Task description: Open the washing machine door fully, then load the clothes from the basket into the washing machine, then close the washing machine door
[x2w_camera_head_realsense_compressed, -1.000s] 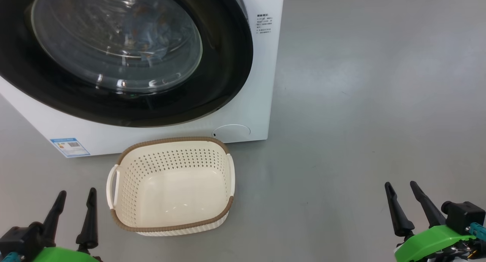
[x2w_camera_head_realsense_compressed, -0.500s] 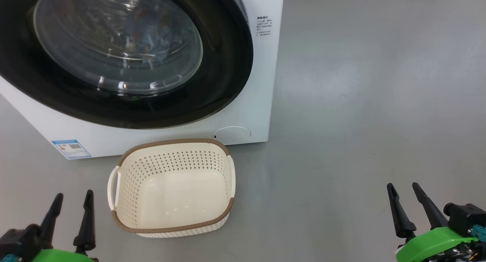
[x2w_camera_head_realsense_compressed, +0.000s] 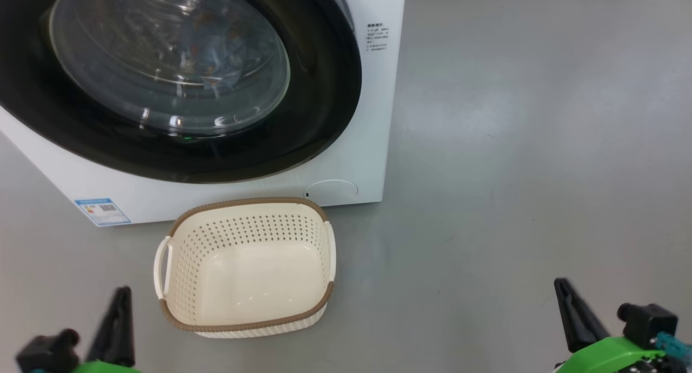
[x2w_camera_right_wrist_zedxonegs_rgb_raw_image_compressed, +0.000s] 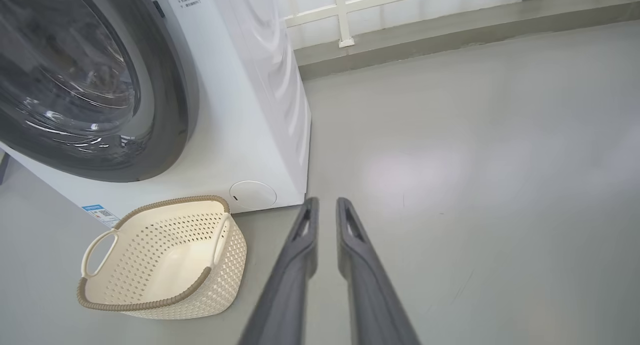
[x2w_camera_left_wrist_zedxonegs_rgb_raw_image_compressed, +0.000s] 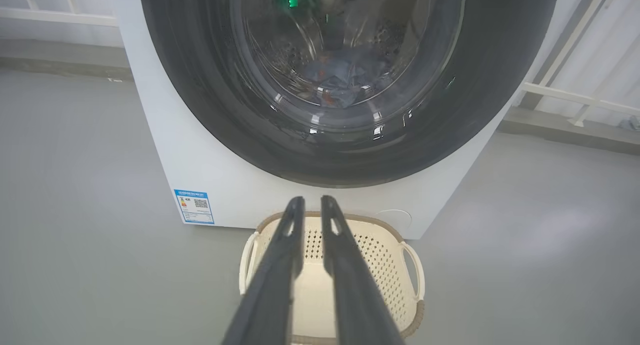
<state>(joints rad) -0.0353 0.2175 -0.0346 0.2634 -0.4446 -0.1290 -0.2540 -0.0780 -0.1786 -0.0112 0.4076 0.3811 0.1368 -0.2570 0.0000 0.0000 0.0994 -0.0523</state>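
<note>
The grey floor point(x2w_camera_head_realsense_compressed: 513, 146) takes up most of what I see, with the white washing machine point(x2w_camera_head_realsense_compressed: 376, 119) standing on it ahead and to my left. The washing machine door point(x2w_camera_head_realsense_compressed: 324, 108) sits shut against the front, its glossy black rim ringing the bulging glass. Behind that glass, low in the steel drum, lie the clothes point(x2w_camera_left_wrist_zedxonegs_rgb_raw_image_compressed: 345, 77): a heap of light blue fabric with orange-brown patches.

The basket point(x2w_camera_head_realsense_compressed: 248, 227) rests on the floor just in front of the machine, below the door. Its brown rim is nearly against the white panel, its cream bottom is bare, and a white handle shows on each side.

My left pincer point(x2w_camera_left_wrist_zedxonegs_rgb_raw_image_compressed: 312, 201) hangs over the near side of the basket, pointing at the machine. Its fingers stand narrow, with a slim gap at the tips and nothing between them. My right pincer point(x2w_camera_right_wrist_zedxonegs_rgb_raw_image_compressed: 326, 202) hovers over open floor, well to the right of the basket. It too is narrow, with a thin slit and nothing held.

A round white flap point(x2w_camera_head_realsense_compressed: 331, 190) sits low on the front, just behind the basket. A blue label sticker point(x2w_camera_head_realsense_compressed: 102, 211) marks the lower left corner.
</note>
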